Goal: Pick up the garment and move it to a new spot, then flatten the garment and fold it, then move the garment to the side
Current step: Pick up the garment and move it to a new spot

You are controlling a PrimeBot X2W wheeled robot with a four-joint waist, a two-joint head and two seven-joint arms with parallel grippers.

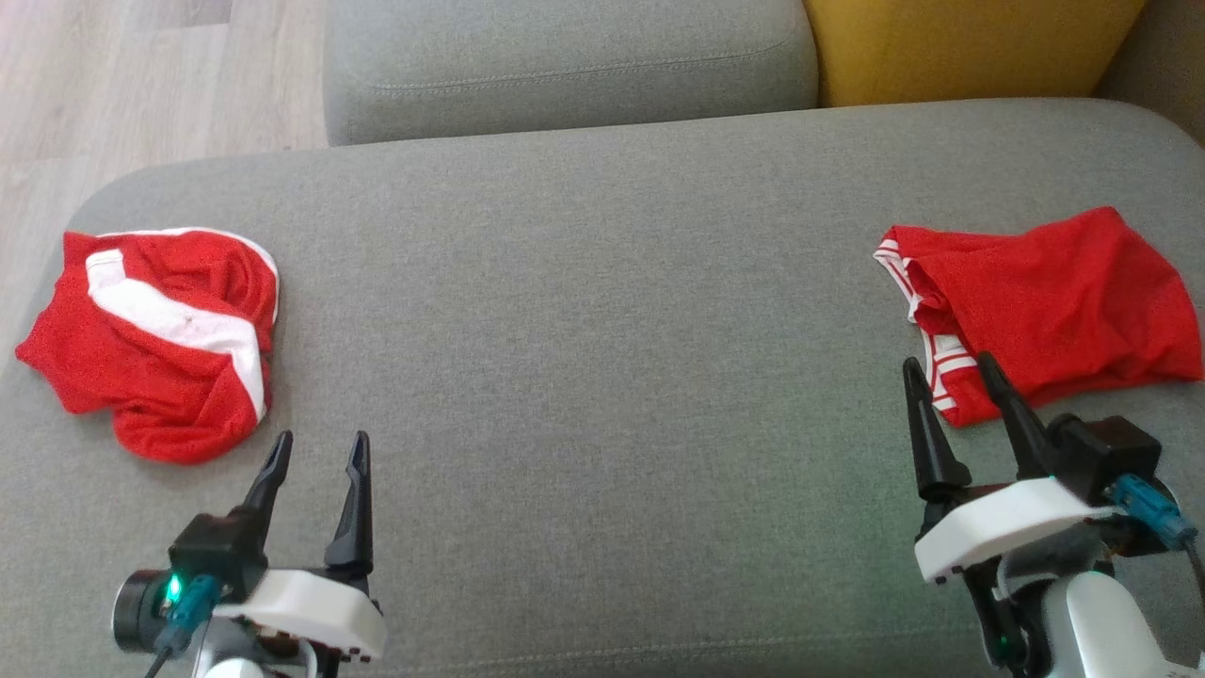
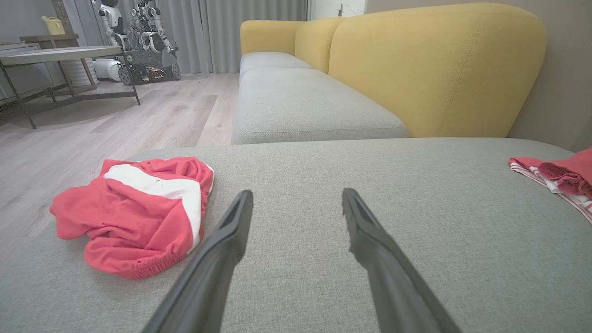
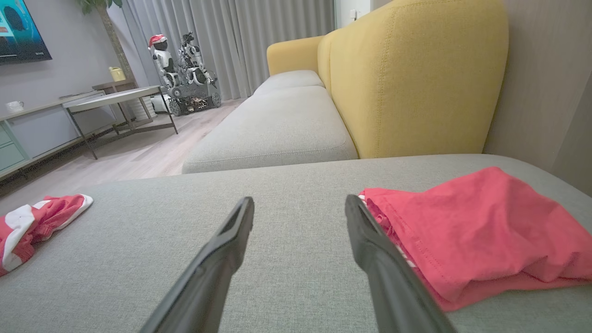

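Note:
Two red garments lie on the grey sofa cushion (image 1: 602, 311). One crumpled red garment with a white band (image 1: 155, 334) (image 2: 134, 210) (image 3: 32, 226) sits at the left end. My left gripper (image 1: 320, 450) (image 2: 296, 199) is open, just right of and nearer than that garment, holding nothing. A second red garment with white striped trim (image 1: 1054, 301) (image 3: 476, 231) (image 2: 562, 178) lies at the right end. My right gripper (image 1: 949, 369) (image 3: 299, 206) is open at its near left corner, its right finger over the striped edge.
A second grey seat cushion (image 1: 565, 66) and a yellow backrest (image 1: 960, 47) lie beyond. Wooden floor (image 1: 113, 85) runs past the sofa's left edge. Farther off stand a metal-legged table (image 2: 60, 58), another robot (image 3: 185, 69) and curtains (image 3: 240, 32).

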